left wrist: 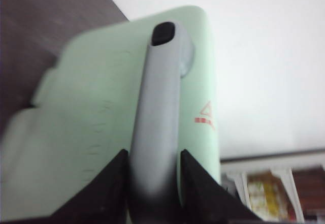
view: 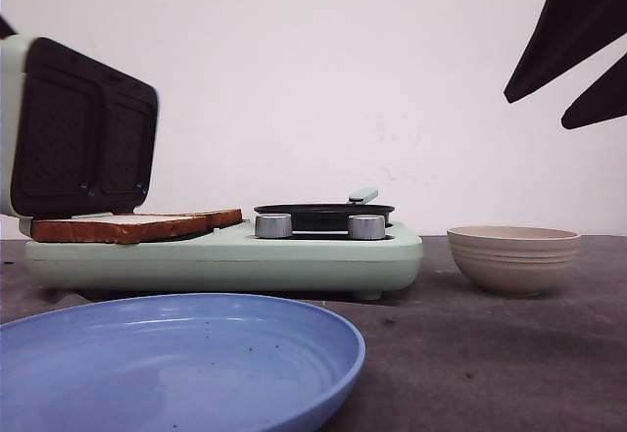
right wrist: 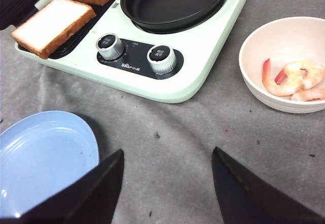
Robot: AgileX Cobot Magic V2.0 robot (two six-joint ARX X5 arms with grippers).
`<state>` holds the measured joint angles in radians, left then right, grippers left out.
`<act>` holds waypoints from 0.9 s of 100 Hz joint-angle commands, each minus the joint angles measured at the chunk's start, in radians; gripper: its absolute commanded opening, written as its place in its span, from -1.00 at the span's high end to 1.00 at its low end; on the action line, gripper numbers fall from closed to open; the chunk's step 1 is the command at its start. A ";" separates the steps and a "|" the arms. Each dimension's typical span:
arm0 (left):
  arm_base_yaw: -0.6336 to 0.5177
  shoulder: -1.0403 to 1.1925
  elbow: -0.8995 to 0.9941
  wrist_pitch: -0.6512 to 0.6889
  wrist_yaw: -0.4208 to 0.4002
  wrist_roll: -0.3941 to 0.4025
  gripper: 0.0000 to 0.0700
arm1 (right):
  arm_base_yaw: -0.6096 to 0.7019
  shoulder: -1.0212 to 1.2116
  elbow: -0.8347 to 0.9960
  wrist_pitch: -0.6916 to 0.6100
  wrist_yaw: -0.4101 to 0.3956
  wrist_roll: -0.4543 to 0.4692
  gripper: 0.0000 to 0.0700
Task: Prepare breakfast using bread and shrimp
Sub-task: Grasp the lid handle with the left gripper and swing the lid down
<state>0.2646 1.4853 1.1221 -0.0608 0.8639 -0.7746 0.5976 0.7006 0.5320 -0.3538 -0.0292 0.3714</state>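
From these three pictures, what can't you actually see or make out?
- Shrimp: hidden in the front view by the wall of the bowl; it shows only in the right wrist view.
- Right claw: cut off by the front view's edge.
- Left claw: blurred, on the lid handle.
- Dial markings: too small.

A staged test setup rather than a lived-in kitchen: a mint breakfast maker (view: 225, 251), a bowl (view: 513, 258) and a blue plate (view: 176, 363) sit on a grey cloth-covered counter (right wrist: 203, 148) before a bare white wall (view: 343, 79).
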 commanded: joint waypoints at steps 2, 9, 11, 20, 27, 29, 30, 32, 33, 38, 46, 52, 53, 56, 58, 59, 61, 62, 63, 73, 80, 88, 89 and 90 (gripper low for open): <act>-0.027 0.021 0.009 -0.009 -0.019 0.079 0.99 | 0.009 0.003 0.006 0.010 0.003 0.012 0.06; -0.058 0.021 0.009 -0.034 -0.039 0.108 0.99 | 0.009 0.003 0.006 0.010 0.003 0.012 0.06; -0.067 0.021 0.009 -0.044 -0.048 0.119 0.99 | 0.009 0.003 0.006 0.010 0.003 0.012 0.06; -0.109 0.021 0.009 -0.096 -0.098 0.176 0.99 | 0.009 0.003 0.006 0.009 0.003 0.014 0.06; -0.142 0.021 0.009 -0.132 -0.138 0.220 0.99 | 0.009 0.003 0.006 0.009 0.003 0.014 0.06; -0.151 0.021 0.009 -0.139 -0.149 0.230 0.99 | 0.009 0.003 0.006 0.010 0.003 0.014 0.06; -0.156 0.021 0.009 -0.145 -0.154 0.237 0.99 | 0.009 0.003 0.006 0.009 0.003 0.014 0.06; -0.165 0.021 0.009 -0.153 -0.164 0.247 0.99 | 0.009 0.003 0.006 0.009 0.003 0.014 0.06; -0.170 0.021 0.009 -0.156 -0.169 0.251 0.99 | 0.009 0.003 0.006 0.009 0.003 0.014 0.06; -0.192 0.021 0.009 -0.171 -0.191 0.272 0.99 | 0.009 0.003 0.006 0.009 0.003 0.014 0.06; -0.229 0.021 0.009 -0.187 -0.226 0.297 0.99 | 0.009 0.003 0.006 0.009 0.003 0.014 0.06; -0.255 0.021 0.009 -0.195 -0.249 0.309 0.99 | 0.009 0.003 0.006 0.009 0.003 0.014 0.06; -0.259 0.021 0.009 -0.197 -0.253 0.312 0.99 | 0.009 0.003 0.006 0.009 0.003 0.014 0.06; -0.273 0.021 0.009 -0.202 -0.266 0.319 0.99 | 0.009 0.003 0.006 0.009 0.003 0.014 0.06; -0.282 0.021 0.009 -0.204 -0.274 0.322 0.99 | 0.009 0.003 0.006 0.009 0.003 0.014 0.06; -0.286 0.021 0.009 -0.206 -0.278 0.324 0.99 | 0.009 0.003 0.006 0.009 0.003 0.014 0.06; -0.294 0.021 0.009 -0.209 -0.289 0.330 0.99 | 0.009 0.003 0.006 0.009 0.003 0.014 0.06; -0.299 0.021 0.009 -0.211 -0.294 0.332 0.99 | 0.009 0.003 0.006 0.009 0.003 0.014 0.06; -0.304 0.021 0.009 -0.212 -0.299 0.336 0.99 | 0.009 0.003 0.006 0.009 0.003 0.014 0.06; -0.346 0.021 0.009 -0.225 -0.345 0.362 0.99 | 0.009 0.003 0.006 0.009 0.003 0.014 0.06; -0.372 0.021 0.009 -0.236 -0.378 0.380 0.99 | 0.009 0.003 0.006 0.009 0.003 0.014 0.06; -0.400 0.021 0.009 -0.246 -0.423 0.404 0.99 | 0.009 0.003 0.006 0.009 0.003 0.014 0.06; -0.403 0.021 0.009 -0.247 -0.428 0.406 0.99 | 0.009 0.003 0.006 0.009 0.003 0.014 0.06; -0.406 0.021 0.009 -0.249 -0.433 0.409 0.99 | 0.009 0.003 0.006 0.009 0.003 0.014 0.06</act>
<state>-0.1379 1.4807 1.1397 -0.2451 0.4809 -0.4374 0.5976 0.7006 0.5320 -0.3542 -0.0292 0.3748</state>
